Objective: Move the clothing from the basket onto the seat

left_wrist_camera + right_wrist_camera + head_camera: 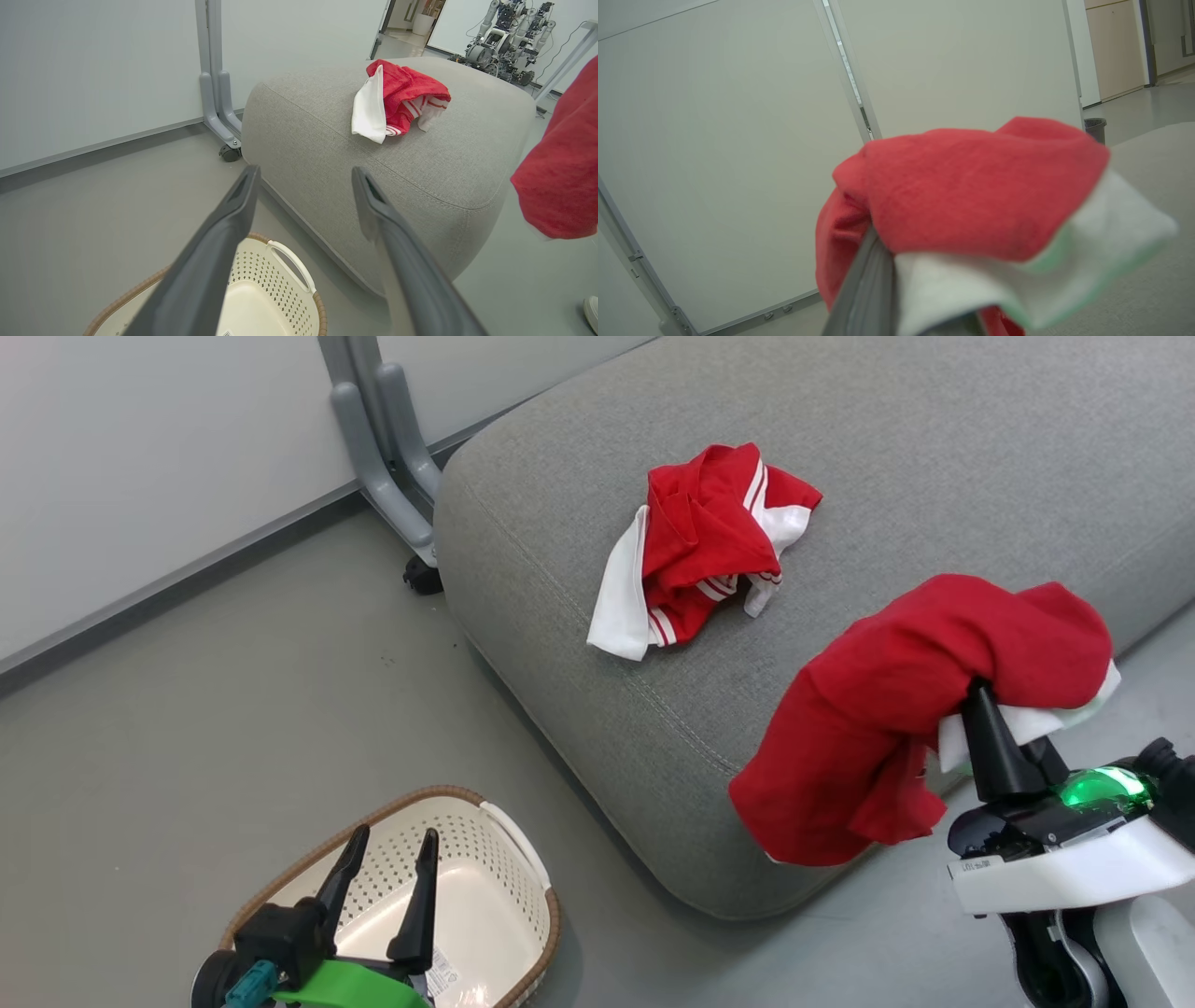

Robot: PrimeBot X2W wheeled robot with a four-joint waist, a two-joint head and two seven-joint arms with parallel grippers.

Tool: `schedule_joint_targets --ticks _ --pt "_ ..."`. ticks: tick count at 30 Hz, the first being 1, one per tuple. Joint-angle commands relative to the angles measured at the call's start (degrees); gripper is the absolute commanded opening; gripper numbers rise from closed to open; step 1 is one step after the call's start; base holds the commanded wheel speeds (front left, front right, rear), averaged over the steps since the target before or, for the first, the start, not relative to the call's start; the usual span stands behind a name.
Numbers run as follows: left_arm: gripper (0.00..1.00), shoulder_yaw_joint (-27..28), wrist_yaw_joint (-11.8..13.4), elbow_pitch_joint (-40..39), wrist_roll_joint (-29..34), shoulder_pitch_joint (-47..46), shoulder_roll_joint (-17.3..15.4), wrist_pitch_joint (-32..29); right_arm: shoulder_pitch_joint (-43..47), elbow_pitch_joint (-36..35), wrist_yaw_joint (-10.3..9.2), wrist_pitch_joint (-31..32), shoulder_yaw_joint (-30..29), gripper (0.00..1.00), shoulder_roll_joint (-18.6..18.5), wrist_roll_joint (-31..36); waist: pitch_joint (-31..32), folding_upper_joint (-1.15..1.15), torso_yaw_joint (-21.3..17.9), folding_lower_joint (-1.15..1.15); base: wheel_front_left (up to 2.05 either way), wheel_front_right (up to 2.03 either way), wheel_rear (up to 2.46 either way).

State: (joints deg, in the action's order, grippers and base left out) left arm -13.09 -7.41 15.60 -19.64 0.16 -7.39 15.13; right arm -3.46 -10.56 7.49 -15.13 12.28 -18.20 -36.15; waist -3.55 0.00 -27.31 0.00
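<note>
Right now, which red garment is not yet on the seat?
The garment held up by the right gripper; the other garment lies crumpled on the seat.

Robotics lab: parked robots [503, 33], partition panels [93, 70].

Small sticker [442, 977] inside basket [519, 845], tiny print [978, 867] on right arm [1064, 875], neither legible

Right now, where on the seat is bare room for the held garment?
Bare: the seat right of the lying garment, up to its far edge; also the strip between that garment and the front seam. Crowded: the front edge where the held garment hangs.
</note>
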Motion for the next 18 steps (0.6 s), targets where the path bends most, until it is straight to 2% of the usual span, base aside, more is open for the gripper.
schedule_joint_targets --ticks 1,9,18 --pt "1.0 -0.63 -0.12 0.44 -0.3 -1.21 -0.65 0.01 1.03 -0.84 0.0 -0.01 -1.04 0.0 0.65 0.34 -2.3 0.0 -2.18 0.0 0.0 0.0 0.0" --pt "1.0 -4.97 -0.12 2.03 -1.43 -4.48 -1.57 0.01 4.48 -3.44 0.0 -0.01 -5.84 0.0 2.71 1.64 -3.74 0.0 -2.84 0.0 0.0 0.0 0.0" --pt "1.0 -4.22 -0.12 2.32 -1.38 -3.92 -1.41 0.01 3.02 -2.97 0.0 -0.01 -6.03 0.0 2.34 1.21 -4.42 0.0 -2.63 0.0 0.0 0.0 0.0"
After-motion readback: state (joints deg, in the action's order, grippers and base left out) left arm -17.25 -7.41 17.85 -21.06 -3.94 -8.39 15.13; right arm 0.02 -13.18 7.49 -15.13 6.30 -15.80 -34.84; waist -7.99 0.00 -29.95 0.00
